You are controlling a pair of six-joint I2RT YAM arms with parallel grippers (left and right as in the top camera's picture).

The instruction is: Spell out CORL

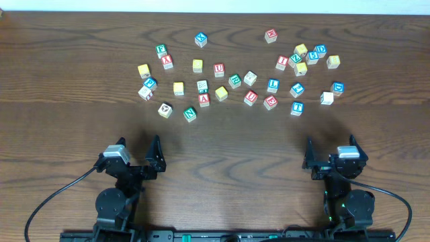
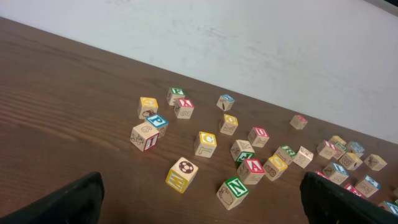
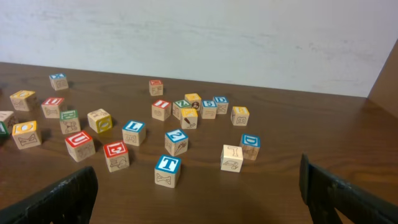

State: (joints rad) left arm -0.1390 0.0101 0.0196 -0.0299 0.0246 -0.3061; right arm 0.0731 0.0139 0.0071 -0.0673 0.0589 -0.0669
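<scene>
Table [image 1: 67,134]: dark brown wood, with many small letter cubes scattered across the far half.
Left gripper [image 1: 156,150]: raised well above the near part of the table, well apart from all cubes. Its fingers [image 2: 74,199] are spread wide and released, with nothing between them.
Green R cube [image 1: 161,50]: at the back left, just beside a red-lettered cube. The letter is small and I read it only with doubt.
Yellow C cube [image 1: 178,88]: in the left part of the group, standing free.
Green N cube [image 1: 190,113]: the nearest cube on the left side, in front of the C cube.
Yellow O cube [image 1: 221,93]: near the middle, between a red A cube [image 1: 204,100] and a green-faced cube.
Blue L cube [image 1: 273,85]: right of the middle, just behind a red-lettered cube.
Right gripper [image 1: 310,152]: raised well above the table at the near right, far from the cubes. Its fingers [image 3: 68,196] are also spread and hold nothing.
</scene>
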